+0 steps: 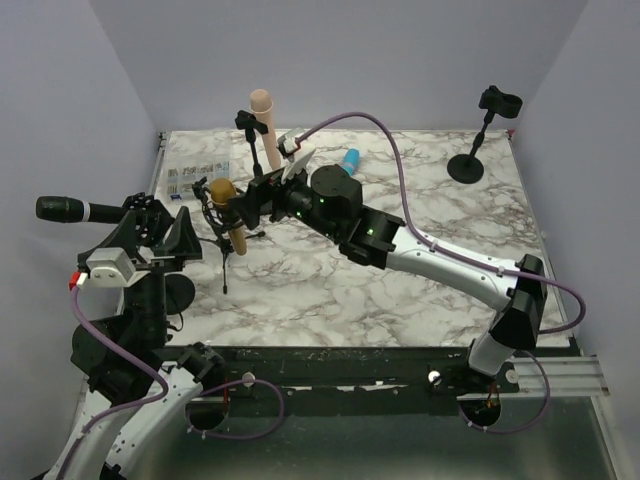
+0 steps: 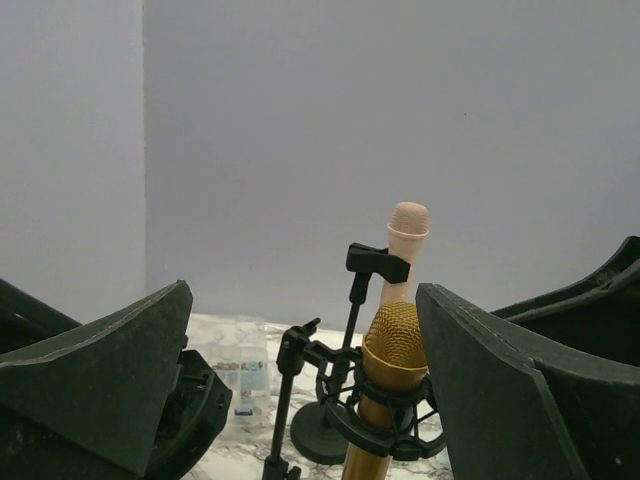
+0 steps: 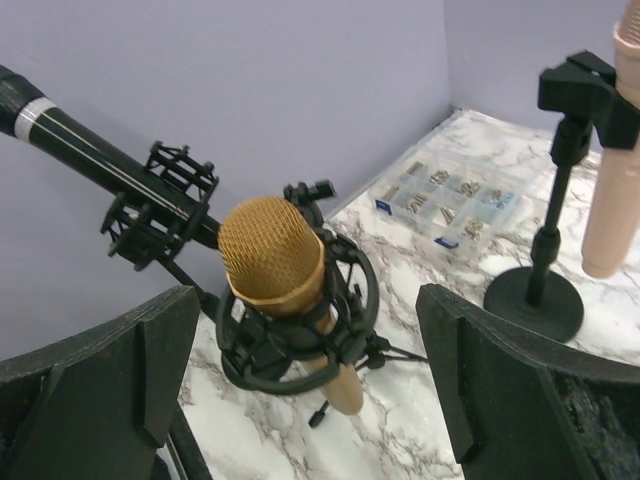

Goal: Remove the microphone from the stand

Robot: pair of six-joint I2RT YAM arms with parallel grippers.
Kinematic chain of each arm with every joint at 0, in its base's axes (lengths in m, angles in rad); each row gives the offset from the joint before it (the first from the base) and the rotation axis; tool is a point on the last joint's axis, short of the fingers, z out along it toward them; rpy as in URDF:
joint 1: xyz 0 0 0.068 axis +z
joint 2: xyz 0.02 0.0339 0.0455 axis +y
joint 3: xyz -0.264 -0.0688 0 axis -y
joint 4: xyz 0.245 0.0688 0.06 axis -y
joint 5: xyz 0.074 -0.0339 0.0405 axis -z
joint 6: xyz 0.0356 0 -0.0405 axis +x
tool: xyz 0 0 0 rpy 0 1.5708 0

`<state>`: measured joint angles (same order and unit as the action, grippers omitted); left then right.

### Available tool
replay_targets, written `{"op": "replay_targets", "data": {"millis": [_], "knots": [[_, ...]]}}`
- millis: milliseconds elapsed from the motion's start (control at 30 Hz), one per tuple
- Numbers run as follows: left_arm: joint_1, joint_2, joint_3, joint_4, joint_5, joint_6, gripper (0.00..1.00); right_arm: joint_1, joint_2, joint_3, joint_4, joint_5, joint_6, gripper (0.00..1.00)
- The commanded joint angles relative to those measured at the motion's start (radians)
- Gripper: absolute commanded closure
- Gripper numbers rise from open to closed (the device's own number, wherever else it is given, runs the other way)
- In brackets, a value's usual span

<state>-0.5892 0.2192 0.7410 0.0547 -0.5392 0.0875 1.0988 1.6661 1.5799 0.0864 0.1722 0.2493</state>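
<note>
A gold microphone in a black ring holder, on a little three-leg stand, at the left part of the bench. Round gold head up and tipped a bit, thin end poking down through the ring.

Right claw wide apart, holding nothing. Seen from the right wrist, gold microphone just ahead in the gap between the two dark fingers, touching neither. Seen from above, right claw just beside the gold microphone, on its right.

Left claw wide apart too, with nothing in it, near the gold microphone on the other side. Seen from the left wrist, gold microphone ahead, close by the right-hand finger.

Black microphone in its own holder, up at the far left. Pink microphone clipped on a stand just behind. Clear box of small parts flat on the bench at the back left.
</note>
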Motion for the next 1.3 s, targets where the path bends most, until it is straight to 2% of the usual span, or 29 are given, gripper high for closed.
{"op": "replay_targets", "data": {"millis": [0,267,433,933,1267], "knots": [[0.006,-0.016,-0.015,0.037,-0.058,0.021,0.01,0.005,0.082,0.125,-0.051,-0.069,0.018,0.02],[0.005,-0.002,-0.008,0.017,-0.046,-0.003,0.01,0.013,0.178,0.256,-0.117,-0.085,0.023,0.16],[0.005,0.014,0.002,0.0,-0.034,-0.012,0.01,0.02,0.211,0.283,-0.141,-0.029,0.005,0.22],[0.004,0.016,-0.004,0.007,-0.043,-0.008,0.02,0.031,0.27,0.316,-0.143,-0.017,0.0,0.35],[0.005,0.004,-0.005,0.008,-0.046,-0.008,0.02,0.032,0.268,0.347,-0.139,0.001,-0.021,0.51]]}}
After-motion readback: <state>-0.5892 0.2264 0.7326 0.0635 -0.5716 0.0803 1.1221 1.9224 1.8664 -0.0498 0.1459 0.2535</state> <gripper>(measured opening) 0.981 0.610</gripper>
